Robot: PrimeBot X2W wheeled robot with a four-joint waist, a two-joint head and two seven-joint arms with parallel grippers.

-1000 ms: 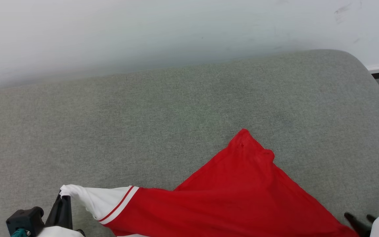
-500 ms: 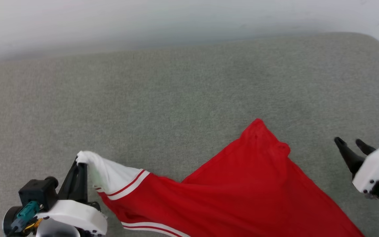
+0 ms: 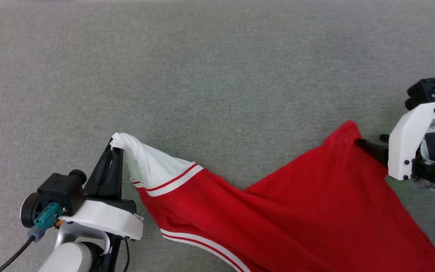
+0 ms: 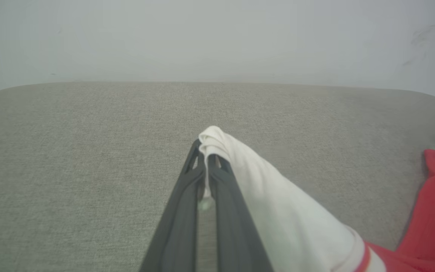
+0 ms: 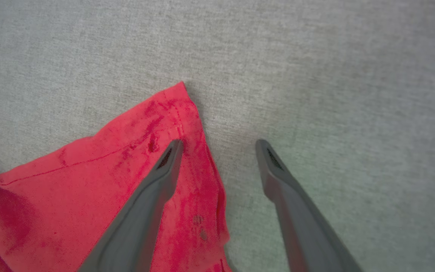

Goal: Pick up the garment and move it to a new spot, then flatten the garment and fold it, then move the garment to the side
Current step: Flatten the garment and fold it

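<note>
The garment (image 3: pixel 285 211), a bright red jersey with a white sleeve and red-white trim, lies crumpled across the lower part of the grey cushion. My left gripper (image 3: pixel 115 145) is shut on the tip of the white sleeve (image 4: pixel 240 170) and holds it raised. My right gripper (image 5: pixel 217 145) stands open over the red corner (image 5: pixel 168 109) of the garment: one finger (image 5: pixel 164 166) is above the red cloth, the other (image 5: pixel 274 166) above bare cushion. In the head view the right gripper (image 3: pixel 368 143) sits at that corner. The letters and the number are hidden.
A grey fabric cushion (image 3: pixel 217 75) spreads wide beyond and beside the garment. In the left wrist view a pale wall (image 4: pixel 217 37) rises behind the cushion's far edge.
The head camera has tilted down, so the wall has left its view. My right gripper has come in from the right to the garment's red corner. My left gripper keeps its hold on the sleeve.
</note>
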